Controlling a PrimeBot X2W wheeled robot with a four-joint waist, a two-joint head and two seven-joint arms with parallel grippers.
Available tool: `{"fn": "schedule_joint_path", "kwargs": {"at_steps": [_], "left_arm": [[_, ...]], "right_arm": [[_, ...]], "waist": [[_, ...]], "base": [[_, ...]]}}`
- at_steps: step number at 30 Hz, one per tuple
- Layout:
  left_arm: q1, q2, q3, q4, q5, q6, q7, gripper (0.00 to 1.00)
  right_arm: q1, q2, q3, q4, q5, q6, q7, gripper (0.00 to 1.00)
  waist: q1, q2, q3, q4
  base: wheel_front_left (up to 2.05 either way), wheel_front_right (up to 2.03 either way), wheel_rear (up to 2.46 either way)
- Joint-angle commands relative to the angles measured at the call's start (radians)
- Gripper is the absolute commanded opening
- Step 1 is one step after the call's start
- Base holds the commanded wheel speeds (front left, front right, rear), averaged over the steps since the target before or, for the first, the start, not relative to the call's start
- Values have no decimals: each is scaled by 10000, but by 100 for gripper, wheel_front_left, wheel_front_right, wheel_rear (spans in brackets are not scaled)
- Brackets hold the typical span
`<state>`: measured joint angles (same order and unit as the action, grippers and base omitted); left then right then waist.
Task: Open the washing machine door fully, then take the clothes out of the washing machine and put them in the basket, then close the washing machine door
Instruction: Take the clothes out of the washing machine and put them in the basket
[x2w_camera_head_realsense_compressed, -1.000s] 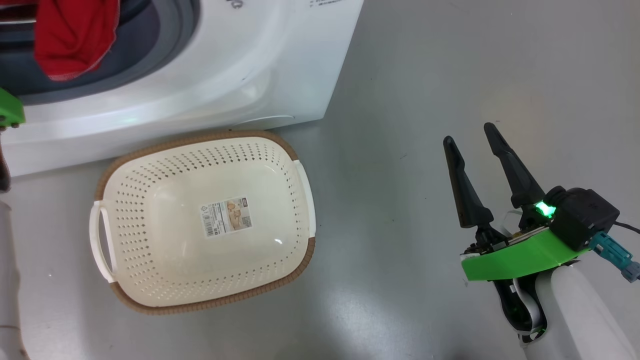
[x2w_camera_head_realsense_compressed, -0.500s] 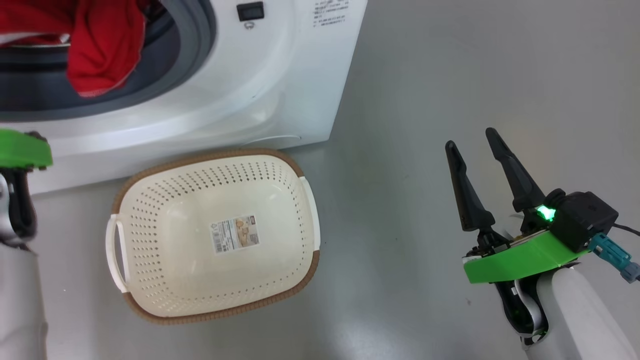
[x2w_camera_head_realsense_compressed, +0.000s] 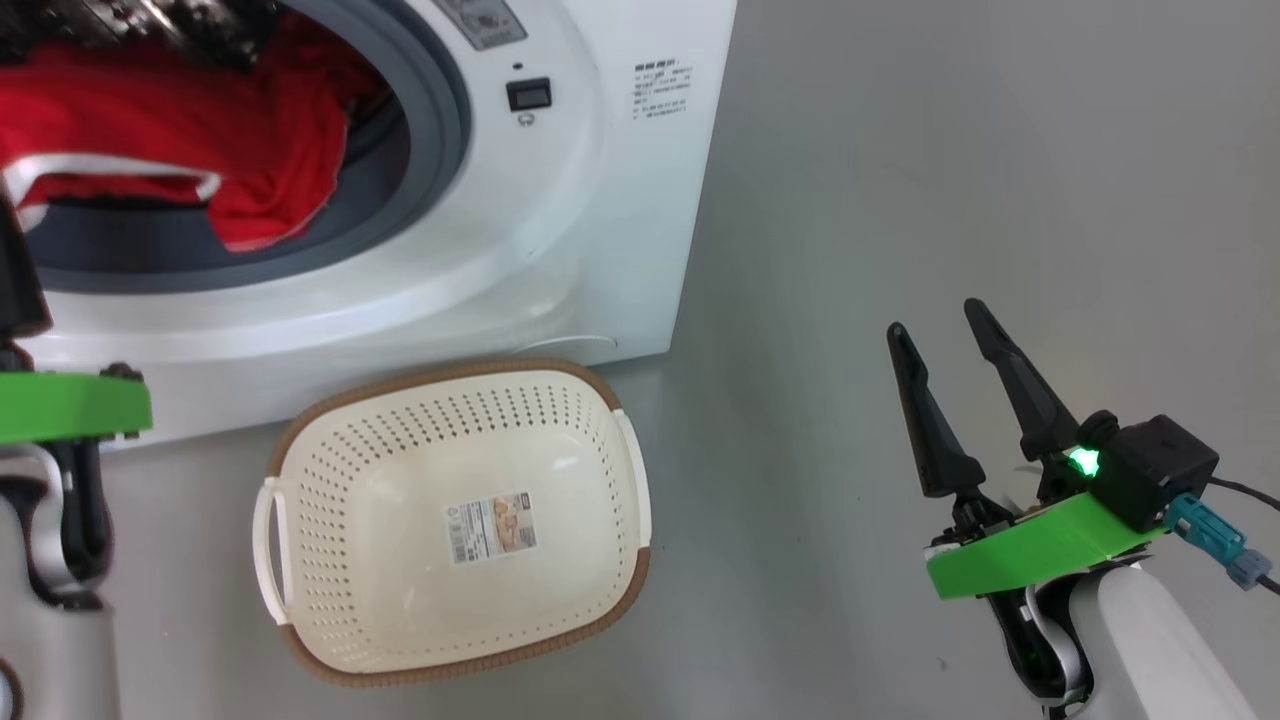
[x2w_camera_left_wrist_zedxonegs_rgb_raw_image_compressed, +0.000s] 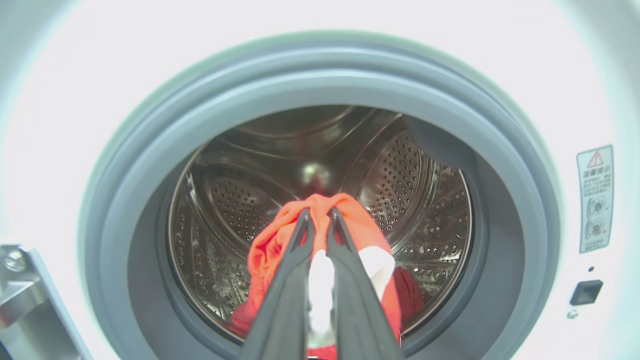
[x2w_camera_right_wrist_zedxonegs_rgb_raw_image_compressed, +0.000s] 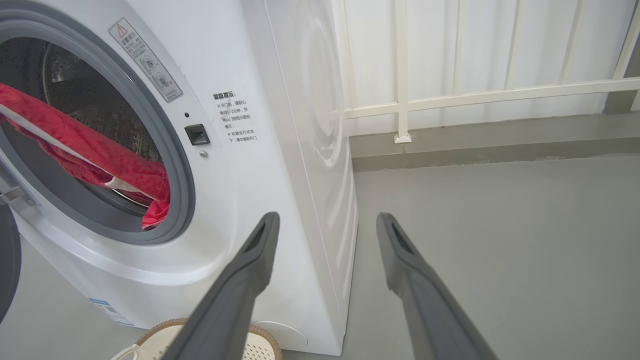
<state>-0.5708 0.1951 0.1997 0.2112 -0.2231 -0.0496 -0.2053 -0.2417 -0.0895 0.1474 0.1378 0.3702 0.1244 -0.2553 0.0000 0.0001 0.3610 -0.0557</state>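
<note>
Left wrist view, clothes (x2w_camera_left_wrist_zedxonegs_rgb_raw_image_compressed: 265, 250) clamped in left pincer (x2w_camera_left_wrist_zedxonegs_rgb_raw_image_compressed: 319, 212), drum (x2w_camera_left_wrist_zedxonegs_rgb_raw_image_compressed: 400, 165) behind

Basket (x2w_camera_head_realsense_compressed: 560, 440) on the floor (x2w_camera_head_realsense_compressed: 900, 150) just before the washing machine (x2w_camera_head_realsense_compressed: 600, 200), clothes (x2w_camera_head_realsense_compressed: 150, 120) in the drum (x2w_camera_left_wrist_zedxonegs_rgb_raw_image_compressed: 400, 165) mouth — hanging over its ring (x2w_camera_head_realsense_compressed: 440, 150), left gripper (x2w_camera_left_wrist_zedxonegs_rgb_raw_image_compressed: 319, 214) at that mouth, clothes between its fingers (x2w_camera_left_wrist_zedxonegs_rgb_raw_image_compressed: 290, 280), right gripper (x2w_camera_head_realsense_compressed: 932, 318) well right of the basket
</note>
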Motion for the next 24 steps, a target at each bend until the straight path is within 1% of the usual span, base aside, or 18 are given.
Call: {"fn": "schedule_joint_path", "kwargs": {"at_steps": [1,8,13,18,24], "left_arm": [[262,316,323,-576,-103,90,110,0],[1315,64,184,-2361,-114,261,740,0],[2106,-249,-97,-3029,-252,220,1167,0],[2760,-621,-546,-2962,-399,86,1334,0],[3252,-991,-1189,-2341,-321,151,1266,0]], "right_arm": [[184,-38,272,-195,102,63,-65,100],[396,-129,262,-126,137,63,-65,100],[506,-125,281,-113,142,63,-65,100],[606,-95,335,-108,143,63,-65,100],[630,-99,392,-134,176,63,-65,100]], "waist": [[0,-1,-327,9],[0,-1,-847,6],[0,-1,-1086,7],[0,-1,-1221,41],[0,-1,-1189,26]], "base": [[0,0,0],[0,0,0],[0,0,0],[0,0,0],[0,0,0]]}}
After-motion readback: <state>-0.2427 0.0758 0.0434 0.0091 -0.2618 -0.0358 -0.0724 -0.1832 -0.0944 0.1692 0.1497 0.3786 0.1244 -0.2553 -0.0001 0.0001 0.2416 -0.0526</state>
